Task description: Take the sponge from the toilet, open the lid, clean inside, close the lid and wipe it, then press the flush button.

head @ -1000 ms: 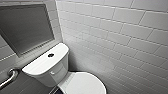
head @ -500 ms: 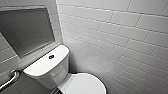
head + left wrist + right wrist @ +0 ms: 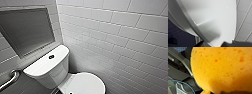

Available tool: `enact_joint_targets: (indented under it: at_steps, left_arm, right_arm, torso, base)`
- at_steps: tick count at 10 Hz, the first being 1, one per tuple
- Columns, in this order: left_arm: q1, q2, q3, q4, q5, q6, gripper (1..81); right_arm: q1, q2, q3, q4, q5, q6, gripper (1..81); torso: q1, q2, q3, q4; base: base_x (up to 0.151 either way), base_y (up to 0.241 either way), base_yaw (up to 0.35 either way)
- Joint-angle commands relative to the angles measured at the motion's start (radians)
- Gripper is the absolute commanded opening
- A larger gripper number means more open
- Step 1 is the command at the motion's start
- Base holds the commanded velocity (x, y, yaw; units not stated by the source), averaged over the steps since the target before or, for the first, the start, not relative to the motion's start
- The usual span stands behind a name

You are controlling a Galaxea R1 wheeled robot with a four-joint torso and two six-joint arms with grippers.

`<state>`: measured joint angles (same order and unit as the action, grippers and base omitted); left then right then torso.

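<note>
The white toilet (image 3: 47, 66) stands in a tiled corner, and its lid (image 3: 85, 83) lies shut over the bowl. The dark round flush button (image 3: 51, 57) sits in the middle of the tank top. In the left wrist view the glossy white lid (image 3: 215, 18) is very near, and my left gripper (image 3: 213, 45) is open at its edge, with two dark fingertips (image 3: 199, 44) set apart. The orange sponge (image 3: 221, 68) looms large in the right wrist view, held in my right gripper.
A white tiled wall (image 3: 120, 37) runs close along the toilet's right side. A grey recessed panel (image 3: 25, 30) is set in the wall behind the tank. A chrome grab bar (image 3: 10, 78) is mounted at the left. Dark tiled floor (image 3: 179, 36) lies beside the bowl.
The head picture has shifted very slightly. Nothing in the scene has visibly moved.
</note>
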<state>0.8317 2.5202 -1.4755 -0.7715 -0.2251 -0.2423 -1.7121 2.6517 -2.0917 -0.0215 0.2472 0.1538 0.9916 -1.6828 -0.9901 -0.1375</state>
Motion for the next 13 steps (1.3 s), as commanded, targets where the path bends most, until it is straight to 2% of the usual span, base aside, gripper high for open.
enact_joint_targets:
  at_steps: [1,2,9,10,13]
  left_arm:
    - [-0.151,-0.076,0.119,0.047,-0.102,-0.034,81.1]
    - [-0.141,-0.093,0.141,0.047,-0.132,-0.051,81.1]
    - [-0.125,-0.201,0.271,0.072,-0.23,-0.126,81.1]
    - [-0.125,-0.208,0.287,0.093,-0.252,-0.15,81.1]
    - [-0.127,-0.236,0.287,0.205,-0.287,-0.29,81.1]
  right_arm:
    - [-0.022,-0.023,0.023,0.009,-0.066,0.0,1.0]
    - [-0.022,-0.022,0.022,0.009,-0.066,0.0,1.0]
    - [-0.022,0.001,-0.002,0.008,-0.066,0.0,1.0]
    - [-0.025,0.007,-0.014,0.008,-0.066,0.0,1.0]
    - [-0.028,0.018,-0.033,0.008,-0.066,0.0,1.0]
  torso:
    - [0.0,0.0,0.0,0.0]
    - [0.0,0.0,0.0,0.0]
    - [0.0,0.0,0.0,0.0]
    - [0.0,0.0,0.0,0.0]
    - [0.0,0.0,0.0,0.0]
  base:
    - [0.0,0.0,0.0]
    - [0.0,0.0,0.0]
    - [0.0,0.0,0.0]
    - [0.0,0.0,0.0]
    - [0.0,0.0,0.0]
